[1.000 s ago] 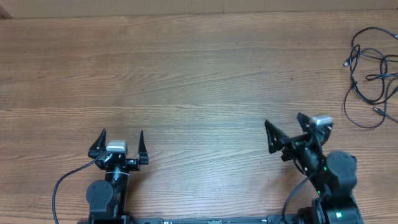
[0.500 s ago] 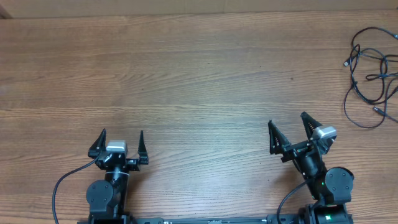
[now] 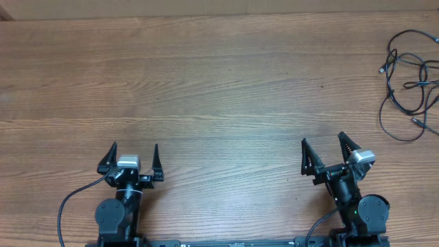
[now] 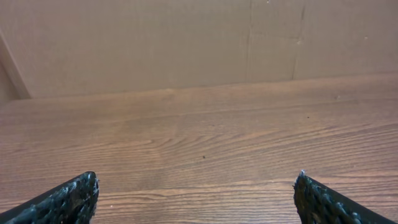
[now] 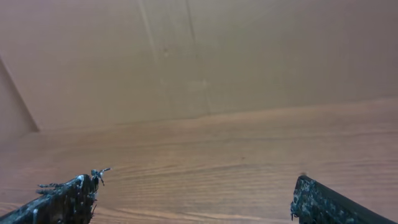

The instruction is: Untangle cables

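Overhead view: left gripper (image 3: 134, 148) and right gripper (image 3: 322, 140) gape empty; cables (image 3: 408, 75) lie tangled far right, perhaps partly cropped; grabbing several strands could tighten knots.

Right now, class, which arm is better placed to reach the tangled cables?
Right. The right gripper sits open nearer the cables lying far right; the left gripper, also open, is much farther away.

Robot lab bench: wood-grain table (image 3: 206, 82) walled by plain board (image 4: 155, 43) (cardboard-like).
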`<state>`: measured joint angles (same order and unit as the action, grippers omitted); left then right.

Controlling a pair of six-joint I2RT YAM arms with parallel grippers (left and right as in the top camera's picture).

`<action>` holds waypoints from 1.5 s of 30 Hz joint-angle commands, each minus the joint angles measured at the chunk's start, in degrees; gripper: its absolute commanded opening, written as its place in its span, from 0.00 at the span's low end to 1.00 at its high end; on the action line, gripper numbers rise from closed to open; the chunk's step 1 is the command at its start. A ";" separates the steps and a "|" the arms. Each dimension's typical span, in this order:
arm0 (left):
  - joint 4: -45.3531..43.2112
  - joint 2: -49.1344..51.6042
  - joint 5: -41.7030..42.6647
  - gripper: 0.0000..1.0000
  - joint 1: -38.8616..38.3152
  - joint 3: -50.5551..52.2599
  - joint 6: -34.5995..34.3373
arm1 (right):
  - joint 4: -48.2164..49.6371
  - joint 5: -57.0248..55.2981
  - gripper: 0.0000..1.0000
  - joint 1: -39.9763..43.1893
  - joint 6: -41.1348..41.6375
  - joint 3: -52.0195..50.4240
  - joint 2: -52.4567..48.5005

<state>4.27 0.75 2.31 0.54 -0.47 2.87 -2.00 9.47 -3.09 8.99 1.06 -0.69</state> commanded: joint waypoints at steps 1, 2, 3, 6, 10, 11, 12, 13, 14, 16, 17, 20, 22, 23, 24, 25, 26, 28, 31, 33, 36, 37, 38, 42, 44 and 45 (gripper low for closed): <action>0.02 -0.55 0.26 1.00 0.68 0.22 -0.94 | -0.48 -1.53 1.00 1.14 0.26 -0.63 0.55; 0.02 -0.55 0.26 1.00 0.68 0.22 -0.94 | -0.81 -2.01 1.00 1.31 0.31 -0.63 0.55; 0.02 -0.55 0.26 1.00 0.68 0.22 -0.96 | -1.62 -2.54 1.00 1.53 -0.11 -0.63 0.52; 0.02 -0.55 0.26 1.00 0.68 0.22 -0.94 | -2.51 -6.56 1.00 1.62 -0.13 -0.63 0.55; 0.02 -0.55 0.26 0.99 0.68 0.22 -0.94 | -2.69 -11.54 1.00 1.90 -0.13 -0.63 0.55; 0.02 -0.55 0.26 1.00 0.68 0.22 -0.96 | -2.69 -11.56 1.00 2.12 -0.20 -0.63 0.55; 0.02 -0.55 0.26 1.00 0.68 0.22 -0.96 | -2.69 -11.50 1.00 2.38 -0.55 -0.63 0.55; 0.02 -0.55 0.26 1.00 0.68 0.22 -0.94 | -2.71 -11.45 1.00 2.49 -0.55 -0.63 0.55; 0.02 -0.55 0.26 1.00 0.68 0.22 -0.96 | -2.80 -11.10 1.00 2.54 -1.07 -0.63 0.52; 0.02 -0.55 0.26 1.00 0.68 0.22 -0.94 | -2.89 -9.99 1.00 2.54 -2.62 -0.63 0.52; 0.02 -0.55 0.26 1.00 0.68 0.22 -0.96 | -2.91 -9.55 1.00 2.54 -3.32 -0.63 0.52; 0.02 -0.55 0.26 1.00 0.68 0.22 -0.96 | -2.91 -9.64 1.00 2.54 -3.54 -0.63 0.55; 0.02 -0.55 0.26 1.00 0.68 0.22 -0.94 | -2.91 -9.60 1.00 2.54 -3.89 -0.63 0.52; 0.02 -0.55 0.26 1.00 0.68 0.22 -0.96 | -2.91 -9.38 1.00 2.54 -4.46 -0.63 0.52; 0.02 -0.55 0.26 1.00 0.68 0.22 -0.94 | -2.91 -9.42 1.00 2.54 -4.63 -0.63 0.52; 0.02 -0.55 0.26 1.00 0.68 0.22 -0.96 | -2.91 -9.42 1.00 2.54 -5.05 -0.63 0.52; 0.02 -0.55 0.26 1.00 0.68 0.22 -0.96 | -2.93 -9.42 1.00 2.54 -5.05 -0.63 0.52; 0.02 -0.55 0.26 1.00 0.68 0.22 -0.94 | -2.93 -9.33 1.00 2.54 -5.03 -0.63 0.52; 0.02 -0.55 0.26 1.00 0.68 0.22 -0.94 | -2.91 -8.22 1.00 2.54 -6.25 -0.63 0.52; 0.02 -0.55 0.26 1.00 0.68 0.22 -0.94 | -2.71 -5.66 1.00 2.54 -9.44 -0.63 0.52; 0.02 -0.55 0.26 1.00 0.68 0.22 -0.94 | -2.80 -6.45 1.00 2.54 -8.85 -0.63 0.52; 0.02 -0.55 0.26 1.00 0.68 0.22 -0.94 | -2.73 -6.38 1.00 2.51 -8.33 -0.63 0.52; 0.02 -0.55 0.26 1.00 0.68 0.22 -0.94 | -2.64 -6.40 1.00 2.51 -8.22 -0.63 0.52; 0.02 -0.55 0.26 1.00 0.68 0.22 -0.96 | -2.64 -6.40 1.00 2.54 -8.22 -0.63 0.55; 0.02 -0.55 0.26 1.00 0.68 0.22 -0.96 | -2.64 -6.40 1.00 2.54 -8.22 -0.63 0.52; 0.02 -0.55 0.26 1.00 0.68 0.22 -0.96 | -2.64 -6.40 1.00 2.56 -8.22 -0.63 0.52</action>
<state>4.27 0.75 2.31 0.54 -0.47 2.87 -5.10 2.76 -0.78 1.23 1.06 -0.69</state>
